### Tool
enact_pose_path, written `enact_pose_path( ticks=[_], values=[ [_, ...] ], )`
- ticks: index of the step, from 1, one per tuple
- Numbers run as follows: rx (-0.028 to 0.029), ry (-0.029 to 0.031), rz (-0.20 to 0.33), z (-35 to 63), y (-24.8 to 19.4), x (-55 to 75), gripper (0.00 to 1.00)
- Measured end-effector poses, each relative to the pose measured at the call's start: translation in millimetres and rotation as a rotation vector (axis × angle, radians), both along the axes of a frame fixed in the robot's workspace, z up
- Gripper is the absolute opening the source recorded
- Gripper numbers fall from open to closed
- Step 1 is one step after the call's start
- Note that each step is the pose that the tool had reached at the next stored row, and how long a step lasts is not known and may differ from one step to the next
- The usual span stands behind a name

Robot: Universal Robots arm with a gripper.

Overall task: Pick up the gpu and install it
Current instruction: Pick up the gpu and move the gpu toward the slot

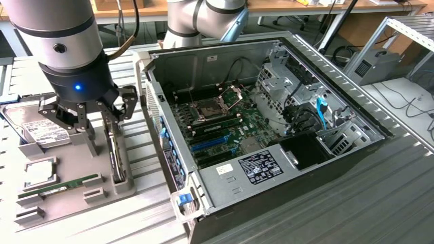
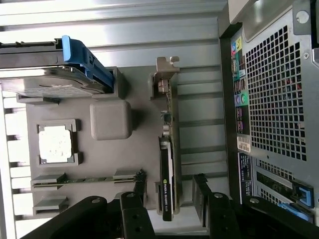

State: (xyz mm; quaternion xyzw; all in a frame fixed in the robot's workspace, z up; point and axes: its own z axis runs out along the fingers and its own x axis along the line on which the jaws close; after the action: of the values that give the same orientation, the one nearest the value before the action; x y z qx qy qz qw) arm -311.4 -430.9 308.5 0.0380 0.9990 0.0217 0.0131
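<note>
Around: gray holder tray point(image 1: 68, 206) at lower left of the exterior frame, with a hard drive point(image 1: 42, 133), a CPU point(image 1: 39, 173) and a green RAM stick point(image 1: 58, 187) in separate recesses. Open computer case point(image 1: 271, 127) at centre frame, just beside the tray; motherboard point(image 1: 217, 122) exposed inside. Raised gray block point(image 2: 110, 119) on the tray between drive and card, apart from both.

gpu point(image 1: 119, 162): stands on its long edge in a slot along the tray side nearest the case. Thin, black face with a small label, silver bracket point(image 2: 167, 69) at the end away from the fingers.

Gripper point(image 1: 100, 133): hovers directly above the gpu, jaws released, one finger point(image 2: 139, 196) on each side of the card, a gap visible at both, grasping nothing.
</note>
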Motion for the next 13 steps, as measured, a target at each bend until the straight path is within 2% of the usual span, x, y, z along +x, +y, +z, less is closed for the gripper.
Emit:
enact_pose_path(
  ticks=[9, 13],
  values=[
    [0.0001, 0.0, 0.0, -16.4, 0.0, 0.0, 0.5],
    [0.0001, 0.0001, 0.0, -27.7, 0.0, 0.0, 0.5]
  ],
)
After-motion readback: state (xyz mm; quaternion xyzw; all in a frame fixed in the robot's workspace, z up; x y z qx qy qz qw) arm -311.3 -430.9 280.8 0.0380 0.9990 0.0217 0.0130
